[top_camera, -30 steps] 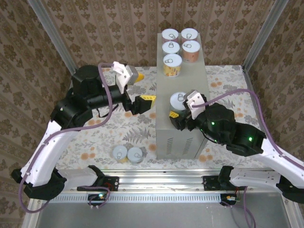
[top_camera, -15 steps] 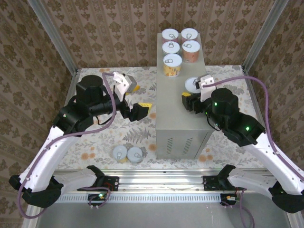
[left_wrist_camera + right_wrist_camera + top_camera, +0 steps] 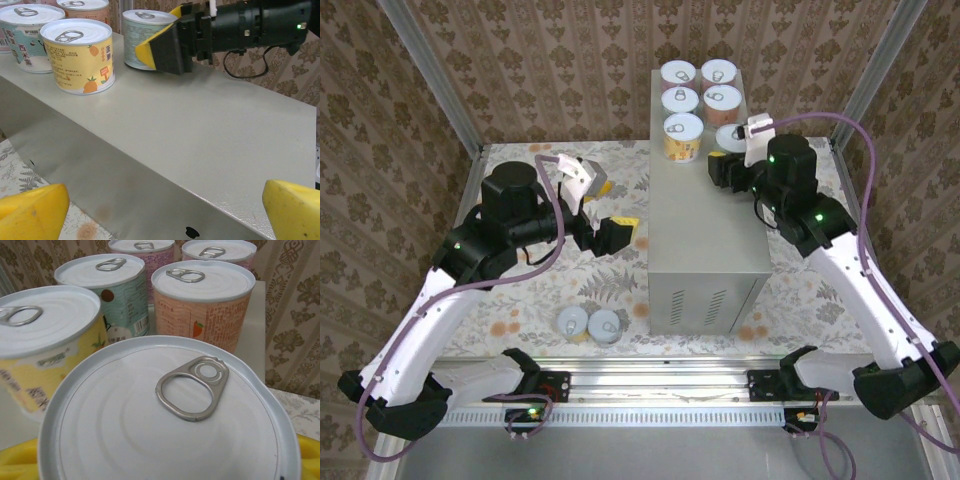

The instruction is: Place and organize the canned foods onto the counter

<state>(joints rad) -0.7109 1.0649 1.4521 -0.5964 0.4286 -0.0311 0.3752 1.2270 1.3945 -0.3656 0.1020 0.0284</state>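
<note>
Grey metal counter [image 3: 705,235], flat top, vent slots on its near wall. Right gripper [image 3: 724,166]: jaws clamped on one held can [image 3: 170,415], pale teal label, pull-tab lid up; the yellow fingers press its sides, as the left wrist view shows from across the counter. The can's base sits at the counter top, at the far right; whether it rests on the metal or hangs just above it cannot be told. Yellow can [image 3: 45,335]: just left of the held can, close beside it, upright on the counter, pineapple print on the label. Teal can [image 3: 107,285]: beyond the held can, left of centre, upright. Orange can [image 3: 205,295]: beyond the held can, right of centre, beside the teal can. Pink cans [image 3: 142,247]: two, furthest from the right gripper, behind the teal and orange ones, at the counter's far end. Left gripper [image 3: 618,232]: jaws wide apart, nothing between them, over the floral floor [image 3: 520,300] and facing the counter's left wall, just beside it; the counter's top edge lies straight ahead of its yellow fingertips [image 3: 30,212]. Floor cans [image 3: 588,323]: two, lids up, touching or nearly so, on the floral floor behind the left gripper toward the arm bases, near the counter's near left corner.
</note>
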